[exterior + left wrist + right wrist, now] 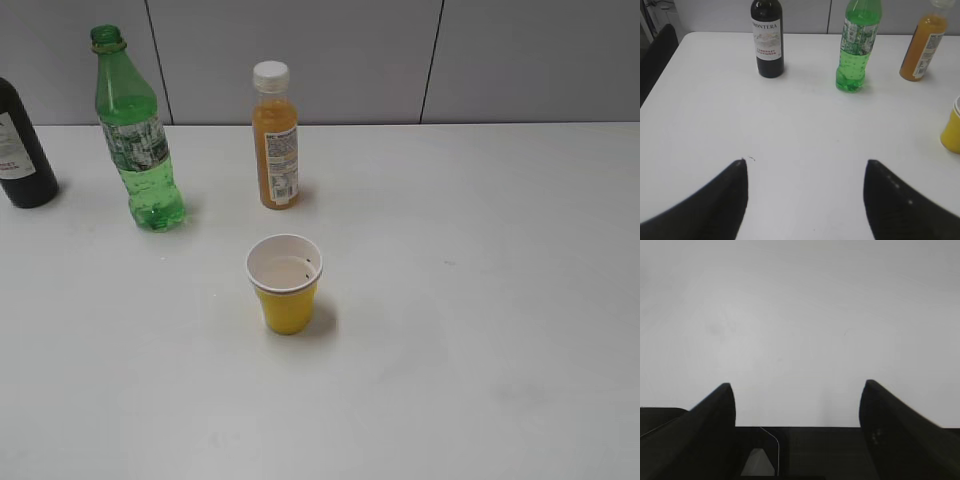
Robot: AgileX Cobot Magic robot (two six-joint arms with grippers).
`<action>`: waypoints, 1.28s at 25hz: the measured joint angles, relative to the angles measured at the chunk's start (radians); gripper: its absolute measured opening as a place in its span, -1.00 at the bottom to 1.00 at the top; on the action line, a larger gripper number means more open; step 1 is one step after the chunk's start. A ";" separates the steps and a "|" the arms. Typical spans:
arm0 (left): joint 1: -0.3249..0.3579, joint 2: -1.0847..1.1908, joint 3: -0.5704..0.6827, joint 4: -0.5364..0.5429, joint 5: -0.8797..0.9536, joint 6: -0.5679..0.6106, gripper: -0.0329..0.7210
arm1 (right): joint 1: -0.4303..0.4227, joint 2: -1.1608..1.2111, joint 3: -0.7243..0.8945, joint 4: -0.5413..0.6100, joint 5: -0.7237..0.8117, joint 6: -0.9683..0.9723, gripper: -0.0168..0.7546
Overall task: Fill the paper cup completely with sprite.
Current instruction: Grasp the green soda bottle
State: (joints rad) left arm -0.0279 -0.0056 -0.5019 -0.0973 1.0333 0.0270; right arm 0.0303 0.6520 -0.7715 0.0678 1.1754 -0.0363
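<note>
The yellow paper cup (pixel 285 283) stands upright mid-counter (pixel 480 300), the green sprite bottle (pixel 137 133) far left of it, well apart. Left gripper (pixel 805 172) and right gripper (pixel 796 392) are both spread, holding nothing.

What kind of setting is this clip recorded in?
Most likely a lab or office test bench, not a kitchen: a bare white table against grey wall panels, with only three bottles and a paper cup set out, nothing else in view.
</note>
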 joint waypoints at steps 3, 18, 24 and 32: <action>0.000 0.000 0.000 0.000 0.000 0.000 0.56 | 0.000 -0.090 0.052 0.008 0.000 0.000 0.58; 0.000 0.000 0.000 0.000 0.000 0.000 0.59 | 0.000 -0.597 0.319 0.033 -0.211 -0.047 0.58; 0.000 0.000 0.000 0.001 -0.001 0.000 0.59 | 0.000 -0.655 0.352 0.035 -0.223 -0.052 0.58; 0.000 0.000 -0.013 0.003 -0.061 0.004 0.59 | 0.000 -0.655 0.354 0.035 -0.226 -0.052 0.58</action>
State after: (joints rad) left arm -0.0279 -0.0056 -0.5145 -0.0942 0.9723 0.0305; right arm 0.0303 -0.0031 -0.4174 0.1025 0.9492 -0.0883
